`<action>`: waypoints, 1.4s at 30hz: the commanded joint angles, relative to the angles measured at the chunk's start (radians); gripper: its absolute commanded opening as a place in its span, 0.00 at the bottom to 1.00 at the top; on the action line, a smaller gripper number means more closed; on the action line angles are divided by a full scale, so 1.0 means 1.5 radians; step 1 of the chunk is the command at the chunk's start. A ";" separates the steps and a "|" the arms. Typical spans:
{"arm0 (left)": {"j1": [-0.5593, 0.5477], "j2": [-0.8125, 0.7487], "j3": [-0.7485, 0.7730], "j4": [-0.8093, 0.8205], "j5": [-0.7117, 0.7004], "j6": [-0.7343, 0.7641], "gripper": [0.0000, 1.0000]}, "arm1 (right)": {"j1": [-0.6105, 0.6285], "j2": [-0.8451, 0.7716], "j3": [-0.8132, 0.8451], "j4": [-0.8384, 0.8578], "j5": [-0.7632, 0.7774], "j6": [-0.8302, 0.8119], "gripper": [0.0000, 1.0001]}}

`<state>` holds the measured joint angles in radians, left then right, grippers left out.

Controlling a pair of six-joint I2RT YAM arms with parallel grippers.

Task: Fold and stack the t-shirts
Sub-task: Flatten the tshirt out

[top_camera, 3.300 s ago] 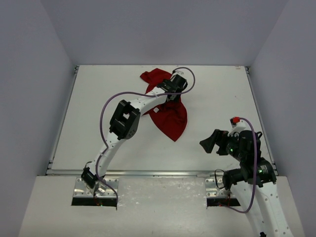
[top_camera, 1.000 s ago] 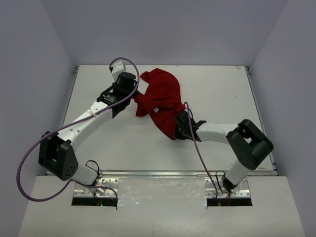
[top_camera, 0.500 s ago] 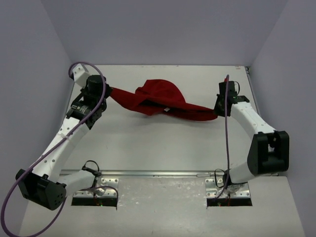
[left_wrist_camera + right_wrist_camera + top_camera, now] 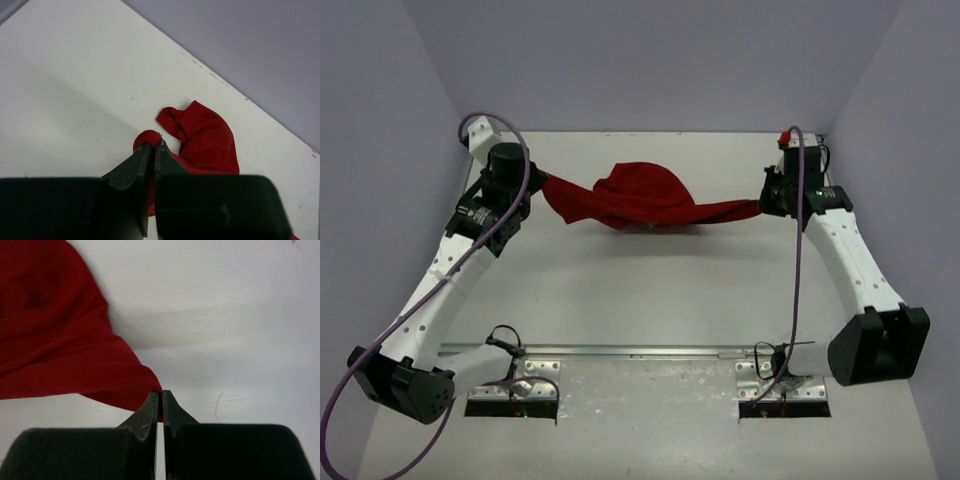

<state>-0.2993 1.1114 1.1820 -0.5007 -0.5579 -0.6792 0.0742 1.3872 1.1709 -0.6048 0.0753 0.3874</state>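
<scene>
A dark red t-shirt (image 4: pixel 645 197) hangs stretched between my two grippers over the far half of the table, bunched and sagging in the middle. My left gripper (image 4: pixel 542 181) is shut on its left end, where a small fold of red cloth (image 4: pixel 146 138) pokes out past the fingertips (image 4: pixel 135 160). On the right, my right gripper (image 4: pixel 760 204) is shut on the other end. In the right wrist view the t-shirt (image 4: pixel 55 340) runs away to the left from the pinched corner at my right gripper (image 4: pixel 160 393).
The white table (image 4: pixel 650 290) is walled by grey panels at the back and on both sides. A metal rail (image 4: pixel 640 350) runs along its near edge, with both arm bases in front of it.
Both arms have swung outward and pulled the t-shirt from a heap into a taut band. Over the last half second the right gripper rose a little further back and right.
</scene>
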 commanded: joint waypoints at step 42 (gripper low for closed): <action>0.002 -0.045 0.585 -0.024 0.233 0.295 0.00 | -0.001 -0.195 0.642 -0.205 0.029 -0.098 0.01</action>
<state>-0.2993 1.0744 2.0003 -0.6579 -0.2989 -0.2623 0.0742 1.1072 2.1117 -0.9443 0.0765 0.2535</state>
